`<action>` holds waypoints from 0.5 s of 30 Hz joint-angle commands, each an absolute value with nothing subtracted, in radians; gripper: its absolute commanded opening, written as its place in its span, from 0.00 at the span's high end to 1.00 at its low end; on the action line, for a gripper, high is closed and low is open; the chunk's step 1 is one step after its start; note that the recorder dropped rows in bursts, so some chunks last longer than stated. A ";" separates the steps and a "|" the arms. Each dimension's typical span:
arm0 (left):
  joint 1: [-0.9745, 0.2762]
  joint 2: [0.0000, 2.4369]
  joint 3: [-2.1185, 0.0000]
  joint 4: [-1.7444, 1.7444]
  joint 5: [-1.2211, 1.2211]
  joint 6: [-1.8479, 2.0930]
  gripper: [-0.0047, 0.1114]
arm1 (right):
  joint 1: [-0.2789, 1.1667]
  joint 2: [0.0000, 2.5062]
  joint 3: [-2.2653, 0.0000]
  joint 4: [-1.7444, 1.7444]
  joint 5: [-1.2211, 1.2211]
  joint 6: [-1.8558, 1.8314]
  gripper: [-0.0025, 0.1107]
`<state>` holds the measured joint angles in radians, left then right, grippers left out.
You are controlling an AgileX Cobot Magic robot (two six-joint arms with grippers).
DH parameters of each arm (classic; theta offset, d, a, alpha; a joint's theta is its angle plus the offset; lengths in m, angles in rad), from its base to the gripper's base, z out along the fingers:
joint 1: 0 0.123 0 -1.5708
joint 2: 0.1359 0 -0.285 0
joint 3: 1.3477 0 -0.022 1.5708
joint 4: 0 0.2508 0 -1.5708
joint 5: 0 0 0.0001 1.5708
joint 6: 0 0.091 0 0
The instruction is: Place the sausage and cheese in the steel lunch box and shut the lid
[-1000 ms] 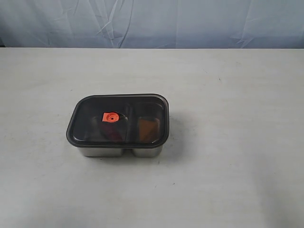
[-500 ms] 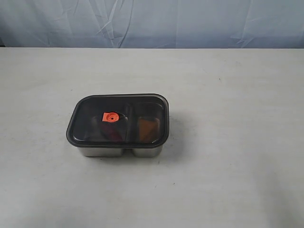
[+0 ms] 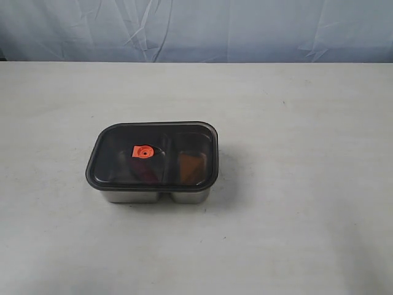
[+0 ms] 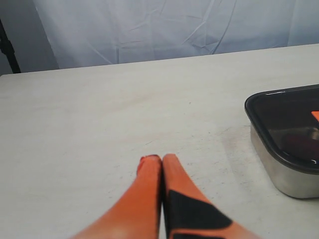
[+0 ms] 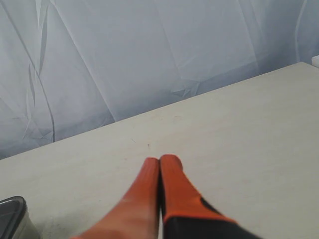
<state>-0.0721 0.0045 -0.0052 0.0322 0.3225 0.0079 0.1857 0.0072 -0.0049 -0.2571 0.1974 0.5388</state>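
Observation:
The steel lunch box (image 3: pixel 153 196) stands left of the table's middle with the dark lid (image 3: pixel 153 132) seated flat on it, orange valve (image 3: pixel 143 151) on top. Through the lid the cheese (image 3: pixel 191 165) shows as an orange patch in the smaller right compartment. A dim reddish shape in the larger compartment is the sausage (image 3: pixel 146 174). Neither gripper appears in the exterior view. My left gripper (image 4: pixel 161 158) is shut and empty above bare table, with the box (image 4: pixel 284 172) off to one side. My right gripper (image 5: pixel 159 160) is shut and empty, the box corner (image 5: pixel 12 216) at the frame edge.
A pale cloth backdrop (image 3: pixel 196 27) hangs behind the table's far edge. The white tabletop (image 3: pixel 295 123) stretches around the box on all sides.

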 commanded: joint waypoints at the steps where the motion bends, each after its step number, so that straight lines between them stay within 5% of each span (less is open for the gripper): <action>1: -0.079 0.000 0.000 0.039 0.314 0.000 0.96 | 0.180 0.000 0.000 -0.260 0.190 0.533 0.99; 15: -0.079 0.000 0.000 0.039 0.314 0.000 0.96 | 0.180 0.000 0.000 -0.260 0.195 0.535 0.99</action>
